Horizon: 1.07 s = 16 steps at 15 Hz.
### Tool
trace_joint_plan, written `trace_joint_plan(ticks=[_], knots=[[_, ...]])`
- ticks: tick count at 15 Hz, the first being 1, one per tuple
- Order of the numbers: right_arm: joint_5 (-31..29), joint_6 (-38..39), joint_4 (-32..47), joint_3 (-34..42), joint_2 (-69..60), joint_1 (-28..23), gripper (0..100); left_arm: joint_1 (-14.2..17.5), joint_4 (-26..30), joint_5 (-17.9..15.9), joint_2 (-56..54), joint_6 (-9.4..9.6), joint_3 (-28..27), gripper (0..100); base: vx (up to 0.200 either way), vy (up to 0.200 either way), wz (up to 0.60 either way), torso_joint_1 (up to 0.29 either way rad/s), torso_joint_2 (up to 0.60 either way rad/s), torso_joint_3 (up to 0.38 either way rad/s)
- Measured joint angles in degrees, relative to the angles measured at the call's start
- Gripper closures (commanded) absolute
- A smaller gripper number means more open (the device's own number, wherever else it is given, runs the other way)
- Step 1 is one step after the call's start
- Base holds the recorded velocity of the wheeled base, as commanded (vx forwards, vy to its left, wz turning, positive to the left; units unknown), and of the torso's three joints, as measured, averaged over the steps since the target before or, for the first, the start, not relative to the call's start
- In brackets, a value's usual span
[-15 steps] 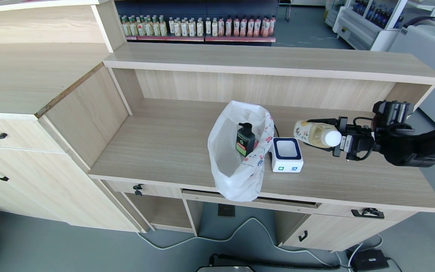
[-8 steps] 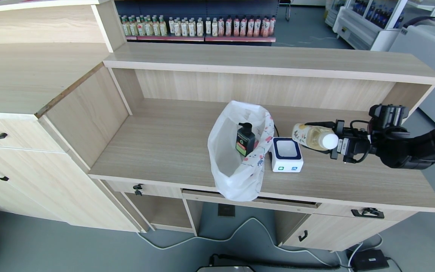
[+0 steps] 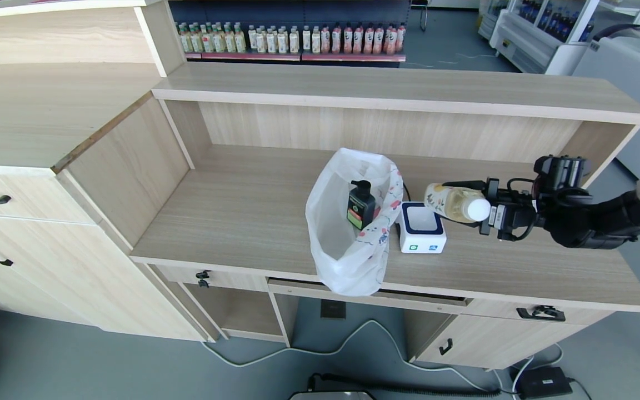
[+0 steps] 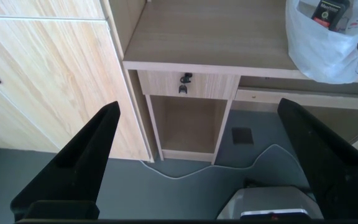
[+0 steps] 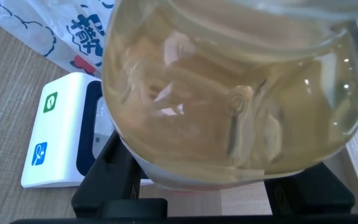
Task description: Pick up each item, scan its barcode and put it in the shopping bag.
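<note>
Since a moment ago the right jaws have carried the drink bottle (image 3: 456,203) a little to the left, closer to the scanner (image 3: 421,226). The bottle's bottom end now hangs by the scanner's far right corner. Nothing else has moved.

Far to the left, the left jaws are wide open and have nothing in them. They hang high over the grey floor (image 4: 185,193), off the front left of the table (image 3: 253,205). A small drawer (image 4: 185,84) under the table edge is ahead of them.

The white shopping bag (image 3: 348,222) stands open on the table, ahead and to the right of the left jaws. It is to the left of the right jaws. A black pump bottle (image 3: 360,206) stands upright inside the bag.

The white scanner with the dark blue rim sits flat on the table just beside the bag. It lies between the bag and the right jaws.

The drink bottle is up in the air, lying on its side. It has pale yellow drink in it. Its white cap points toward the right jaws and its bottom points toward the bag.

The right jaws are closed tight on the drink bottle, one on each side.
</note>
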Motion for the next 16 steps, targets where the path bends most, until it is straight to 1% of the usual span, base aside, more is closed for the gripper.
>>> trace_joint_plan(ticks=[9,16], knots=[[-0.17,-0.23,0.02,-1.9,2.1,1.4,100,0.02,0.02,0.0,0.0,0.01,0.02,0,0.0,0.0,0.0,0.0,0.0,0.0],[-0.17,-0.22,0.02,-2.51,3.62,1.43,100,0.02,0.02,0.0,0.0,0.01,0.02,0,0.0,0.0,0.0,0.0,0.0,0.0]])
